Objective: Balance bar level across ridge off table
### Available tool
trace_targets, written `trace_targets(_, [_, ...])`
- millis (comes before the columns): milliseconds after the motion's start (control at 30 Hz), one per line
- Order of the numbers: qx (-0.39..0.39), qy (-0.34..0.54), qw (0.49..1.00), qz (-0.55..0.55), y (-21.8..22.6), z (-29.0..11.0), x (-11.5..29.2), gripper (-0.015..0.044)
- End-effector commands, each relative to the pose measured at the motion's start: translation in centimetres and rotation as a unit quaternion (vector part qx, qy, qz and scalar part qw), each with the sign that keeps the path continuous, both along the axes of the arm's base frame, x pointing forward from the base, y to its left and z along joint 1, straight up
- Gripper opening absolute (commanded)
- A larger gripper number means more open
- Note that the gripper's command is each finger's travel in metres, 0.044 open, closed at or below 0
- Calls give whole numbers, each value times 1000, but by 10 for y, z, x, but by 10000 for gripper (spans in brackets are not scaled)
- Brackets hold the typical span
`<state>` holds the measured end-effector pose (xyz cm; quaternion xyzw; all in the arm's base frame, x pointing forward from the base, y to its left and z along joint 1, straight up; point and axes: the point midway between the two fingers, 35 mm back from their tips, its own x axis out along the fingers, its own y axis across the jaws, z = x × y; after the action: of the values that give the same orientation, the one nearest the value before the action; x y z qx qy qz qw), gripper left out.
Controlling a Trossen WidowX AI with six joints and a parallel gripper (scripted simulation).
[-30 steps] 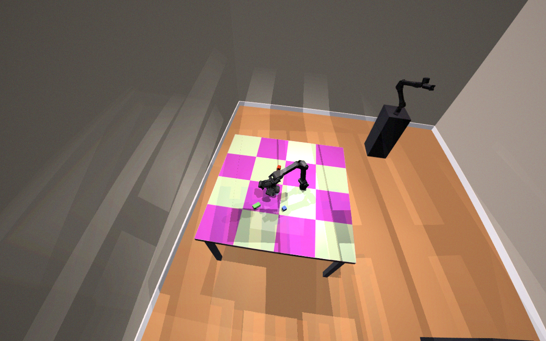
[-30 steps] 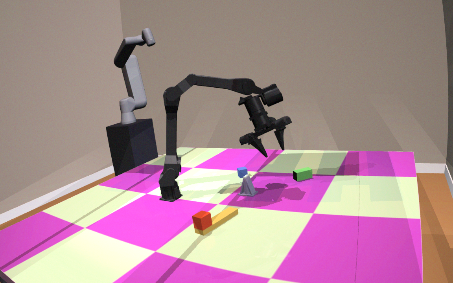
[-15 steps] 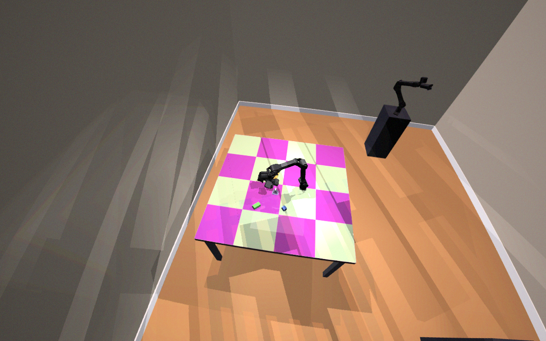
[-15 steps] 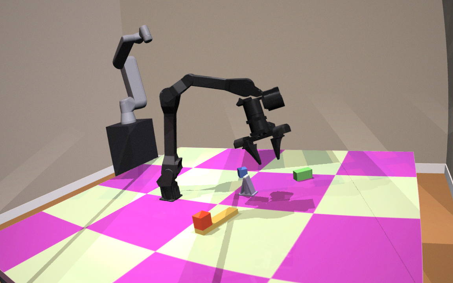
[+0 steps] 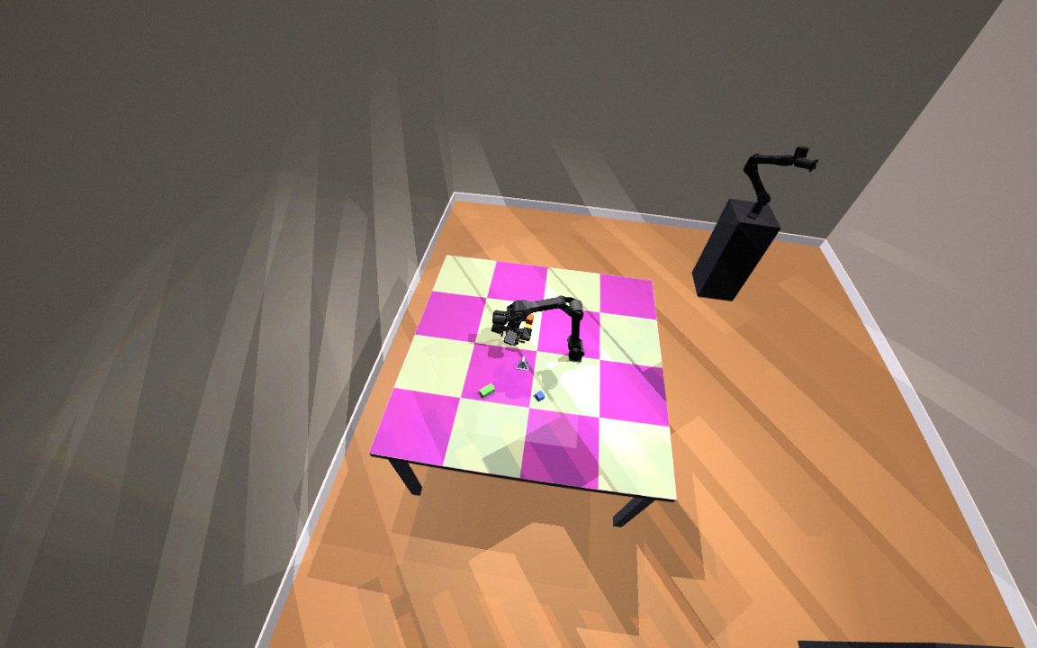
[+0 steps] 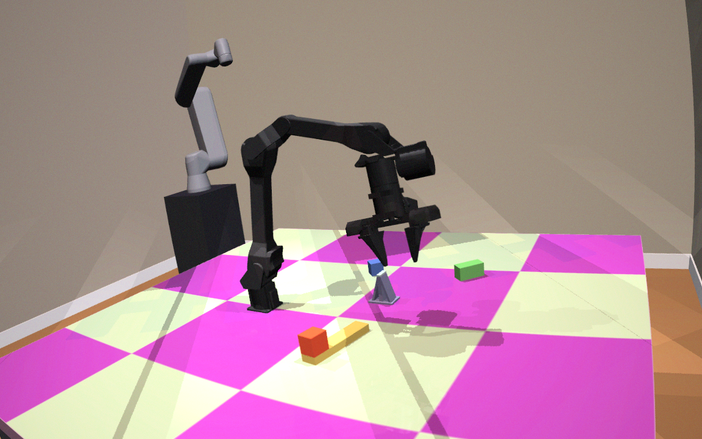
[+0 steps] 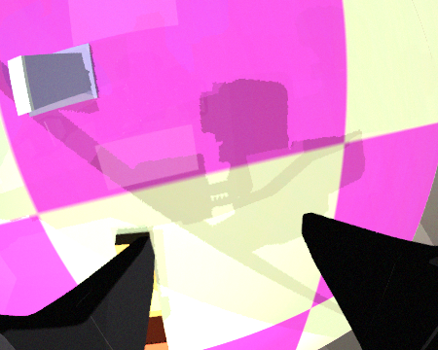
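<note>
The yellow bar (image 6: 349, 332) with a red block (image 6: 312, 340) on one end lies flat on the checkered table (image 6: 560, 381) (image 5: 635, 467), in front of the arm's base. In the wrist view the bar (image 7: 156, 331) shows partly behind the left finger. In the top view only its orange end (image 5: 529, 319) peeks out beside the arm. The grey wedge-shaped ridge (image 6: 384, 292) (image 5: 521, 364) (image 7: 54, 81) stands upright mid-table, apart from the bar. My gripper (image 6: 397, 256) (image 5: 512, 334) (image 7: 229, 236) is open and empty. It points down and hangs above the table near ridge and bar.
A small blue cube (image 6: 375, 267) (image 5: 539, 395) sits just behind the ridge. A green block (image 6: 468, 269) (image 5: 487, 390) lies farther off. A second arm on a black pedestal (image 6: 203, 224) (image 5: 735, 249) stands on the floor beyond the table.
</note>
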<state>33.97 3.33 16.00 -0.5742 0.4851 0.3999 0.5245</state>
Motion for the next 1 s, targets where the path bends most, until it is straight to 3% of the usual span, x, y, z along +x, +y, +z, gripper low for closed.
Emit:
trace_targets(0, [5, 15, 1000, -6, -19, -1, -5, 315])
trace_targets(967, [57, 80, 994, -57, -130, -3, -54, 315])
